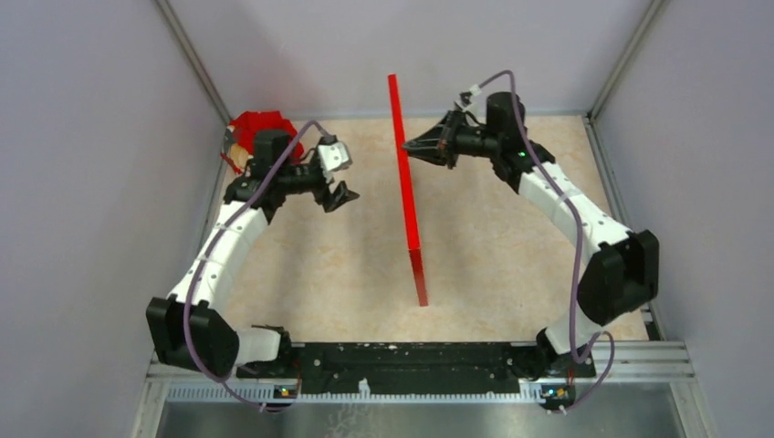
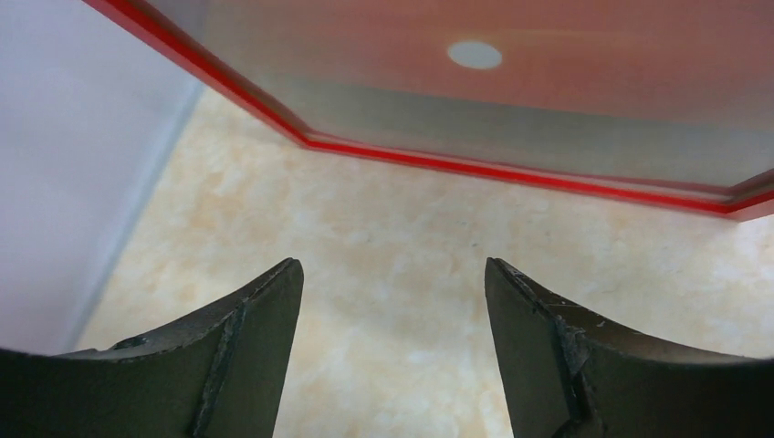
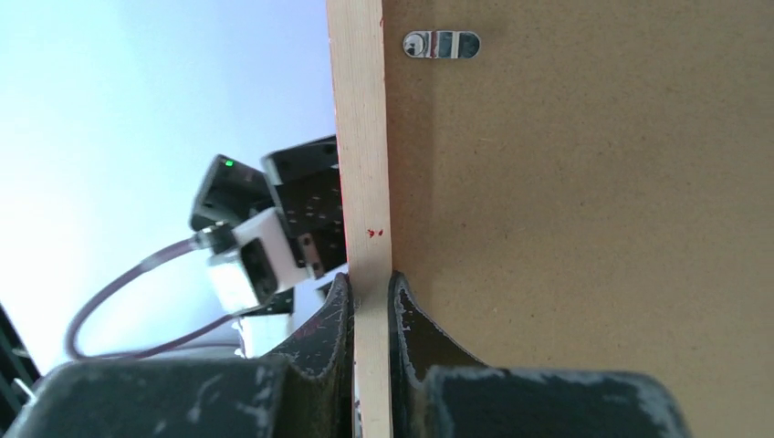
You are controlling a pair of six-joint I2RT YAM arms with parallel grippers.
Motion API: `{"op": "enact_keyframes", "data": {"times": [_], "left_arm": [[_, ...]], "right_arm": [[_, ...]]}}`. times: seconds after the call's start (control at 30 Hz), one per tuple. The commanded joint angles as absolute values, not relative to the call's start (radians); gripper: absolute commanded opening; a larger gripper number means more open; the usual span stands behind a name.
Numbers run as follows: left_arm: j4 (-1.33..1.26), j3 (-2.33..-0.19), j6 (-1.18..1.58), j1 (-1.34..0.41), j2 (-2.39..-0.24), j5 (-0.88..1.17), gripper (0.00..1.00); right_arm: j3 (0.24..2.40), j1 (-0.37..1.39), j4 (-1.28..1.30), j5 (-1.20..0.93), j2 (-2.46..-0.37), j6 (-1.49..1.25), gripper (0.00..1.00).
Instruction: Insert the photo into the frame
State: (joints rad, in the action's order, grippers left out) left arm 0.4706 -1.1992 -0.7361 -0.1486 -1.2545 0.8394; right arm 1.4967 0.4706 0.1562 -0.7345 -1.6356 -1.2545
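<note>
My right claw (image 3: 370, 301) pinches the frame (image 1: 406, 182) by its pale edge, upright above the beige marbled counter (image 1: 493, 265) between grey walls (image 1: 82, 137). My left claw (image 2: 392, 301) gapes wide and empty, facing the photo (image 2: 548, 55) inside the frame.

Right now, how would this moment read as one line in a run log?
frame: held upright | photo: showing inside frame | right gripper: shut on frame rim | left gripper: open, empty, apart from frame
</note>
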Motion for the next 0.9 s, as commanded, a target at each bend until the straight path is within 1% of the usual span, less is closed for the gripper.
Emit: {"op": "enact_keyframes", "data": {"times": [0.0, 0.13, 0.23, 0.27, 0.33, 0.43, 0.53, 0.67, 0.77, 0.83, 0.87], "left_arm": [[0.386, -1.299, -0.606, -0.282, -1.334, 0.769, 0.77], [0.421, -1.455, -0.536, -0.368, -1.488, 0.742, 0.76], [0.489, -1.541, -0.529, -0.397, -1.580, 0.722, 0.76], [0.510, -1.559, -0.532, -0.401, -1.608, 0.719, 0.76], [0.527, -1.563, -0.534, -0.403, -1.646, 0.720, 0.76], [0.517, -1.490, -0.549, -0.413, -1.681, 0.699, 0.75], [0.485, -1.429, -0.541, -0.417, -1.714, 0.687, 0.75], [0.491, -1.411, -0.530, -0.416, -1.770, 0.688, 0.74], [0.595, -1.432, -0.587, -0.409, -1.823, 0.640, 0.73], [0.618, -1.414, -0.619, -0.363, -1.846, 0.582, 0.68], [0.627, -1.405, -0.631, -0.327, -1.854, 0.589, 0.66]], "right_arm": [[1.371, 0.349, -0.031, -0.832, -1.482, -1.379, 0.00], [1.326, 0.217, 0.095, -0.860, -1.393, -1.288, 0.00], [1.333, 0.103, 0.360, -0.828, -1.348, -1.083, 0.00], [1.312, 0.066, 0.397, -0.825, -1.333, -1.033, 0.00], [1.265, 0.013, 0.467, -0.795, -1.303, -0.939, 0.00], [1.182, -0.025, 0.501, -0.760, -1.267, -0.886, 0.03], [1.108, -0.045, 0.477, -0.752, -1.228, -0.897, 0.04], [1.061, -0.051, 0.467, -0.753, -1.213, -0.892, 0.03], [0.934, -0.051, 0.310, -0.784, -1.180, -0.959, 0.01], [0.827, -0.051, 0.188, -0.794, -1.160, -1.027, 0.01], [0.773, -0.051, 0.122, -0.799, -1.155, -1.060, 0.00]]}}
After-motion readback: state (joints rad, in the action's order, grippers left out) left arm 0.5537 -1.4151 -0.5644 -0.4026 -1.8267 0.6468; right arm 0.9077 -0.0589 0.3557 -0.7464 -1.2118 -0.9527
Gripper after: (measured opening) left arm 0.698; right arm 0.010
